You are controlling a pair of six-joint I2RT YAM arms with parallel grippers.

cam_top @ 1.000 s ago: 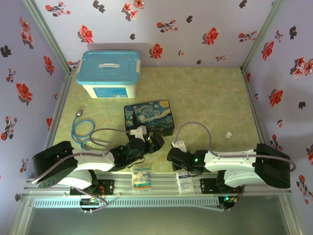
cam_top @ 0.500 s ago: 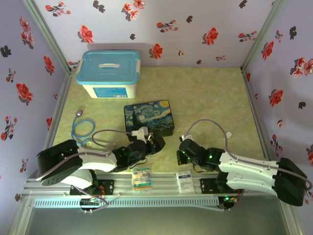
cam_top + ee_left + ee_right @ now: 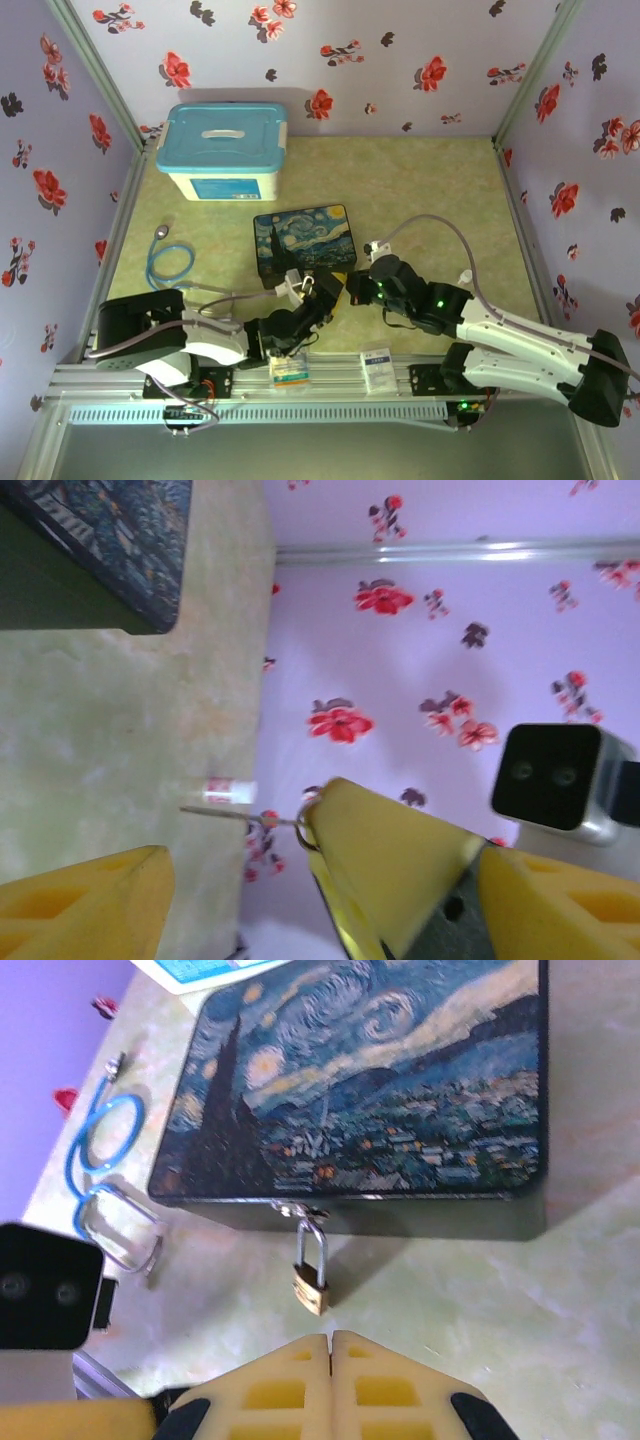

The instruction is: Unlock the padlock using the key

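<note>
Padlock [image 3: 311, 1290] hangs by its silver loop from the latch [image 3: 298, 1210] on the front of the painted box [image 3: 370, 1090], its brass body dangling just above the table [image 3: 500, 1290]. From where I stand, the big change is the right arm: a second ago it lay back along the near rail, and now it has swung in so the right gripper [image 3: 331, 1345] sits just in front of the lock, fingers pressed together and holding the key. The left gripper [image 3: 238, 855] has crept closer too, fingers apart. The key [image 3: 240, 814] sticks out from the tips of the right gripper's fingers by its ring. Both arms look set for the insertion.
</note>
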